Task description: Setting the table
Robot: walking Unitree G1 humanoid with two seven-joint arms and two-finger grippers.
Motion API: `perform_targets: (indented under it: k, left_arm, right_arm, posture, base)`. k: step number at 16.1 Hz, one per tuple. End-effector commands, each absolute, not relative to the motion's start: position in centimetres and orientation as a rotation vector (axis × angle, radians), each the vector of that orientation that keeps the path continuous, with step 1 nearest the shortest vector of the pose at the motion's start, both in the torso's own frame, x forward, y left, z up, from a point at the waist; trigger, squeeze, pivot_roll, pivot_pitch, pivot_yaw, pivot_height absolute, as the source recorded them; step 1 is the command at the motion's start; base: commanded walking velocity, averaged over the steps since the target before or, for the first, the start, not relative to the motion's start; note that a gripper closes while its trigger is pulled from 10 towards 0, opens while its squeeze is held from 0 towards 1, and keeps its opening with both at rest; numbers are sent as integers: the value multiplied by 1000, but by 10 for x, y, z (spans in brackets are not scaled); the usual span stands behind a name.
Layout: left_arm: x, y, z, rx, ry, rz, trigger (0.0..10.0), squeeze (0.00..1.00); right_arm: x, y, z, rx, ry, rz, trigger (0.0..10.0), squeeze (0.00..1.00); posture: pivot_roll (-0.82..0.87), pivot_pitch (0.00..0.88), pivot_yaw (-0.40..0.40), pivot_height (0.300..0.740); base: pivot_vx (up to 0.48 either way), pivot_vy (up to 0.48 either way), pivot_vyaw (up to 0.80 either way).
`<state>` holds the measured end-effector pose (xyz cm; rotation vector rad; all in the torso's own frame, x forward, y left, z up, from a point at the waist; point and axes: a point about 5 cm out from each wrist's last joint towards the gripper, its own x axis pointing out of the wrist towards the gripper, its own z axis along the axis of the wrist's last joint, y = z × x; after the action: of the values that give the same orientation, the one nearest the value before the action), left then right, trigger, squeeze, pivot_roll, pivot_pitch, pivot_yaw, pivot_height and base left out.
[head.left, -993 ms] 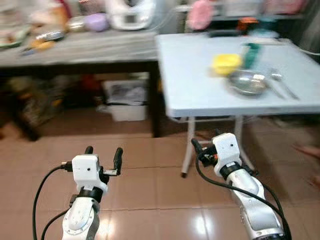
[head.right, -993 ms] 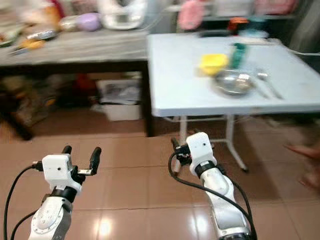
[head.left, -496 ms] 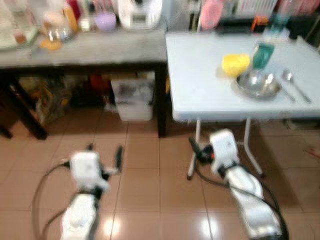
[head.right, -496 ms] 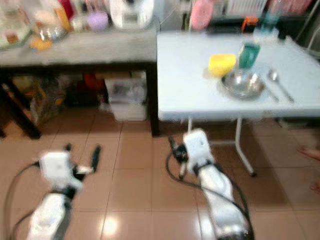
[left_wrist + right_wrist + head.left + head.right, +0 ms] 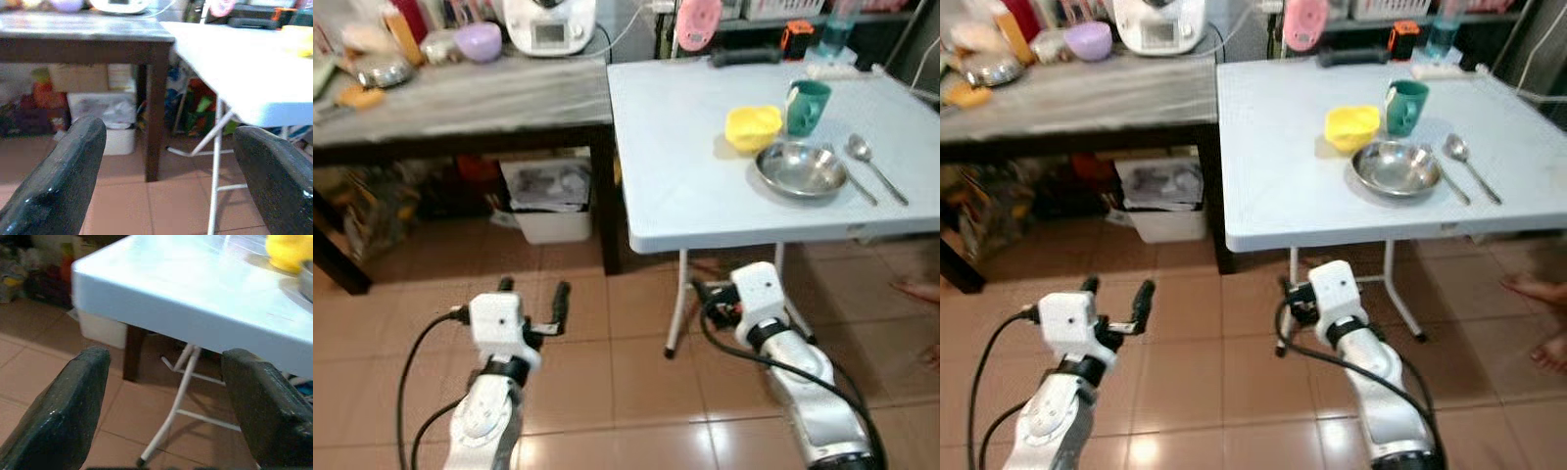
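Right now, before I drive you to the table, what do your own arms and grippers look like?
Both arms are silver with ribbed black wrist joints and boxy white wrist housings. Loose black cables loop beside each forearm. The left gripper and right gripper each have two long black fingers with rounded, slightly glossy tips.

R pincer (image 5: 161,396) fingers spread, facing white table (image 5: 195,303) edge.

Lighting: even, bright indoor light; head views slightly soft.
White desk (image 5: 705,176) brightly lit; glare patches on floor tiles (image 5: 597,446); deep shadow under dark desk (image 5: 460,98); wrist views soft, fingers (image 5: 58,186) blurred.
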<state>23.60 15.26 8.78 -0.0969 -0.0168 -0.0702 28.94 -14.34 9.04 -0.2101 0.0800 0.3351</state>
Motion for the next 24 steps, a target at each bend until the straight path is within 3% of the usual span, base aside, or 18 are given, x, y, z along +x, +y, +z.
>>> perform_targets:
  k: [1, 3, 7, 24]
  left_arm:
    - [233, 164, 86, -88, -7, -36, 10000, 0]
    - [232, 166, 87, -80, -1, -12, 10000, 0]
    - [232, 165, 89, -52, -12, -24, 10000, 0]
    - [233, 163, 87, -22, -4, -27, 10000, 0]
  right_arm:
    - [290, -131, 96, -217, 56, 363, 10000, 0]
    - [294, -128, 101, -146, 52, 362, 10000, 0]
    - [294, -127, 100, -213, 41, 360, 10000, 0]
    - [292, -130, 98, -163, 44, 361, 10000, 0]
  posture:
    - [-43, 84, 28, 740]
    - [-44, 85, 25, 740]
    - [-43, 87, 23, 740]
    - [-45, 83, 26, 740]
  base:
    - [0, 0, 0]
    - [0, 0, 0]
    - [0, 0, 0]
    - [0, 0, 0]
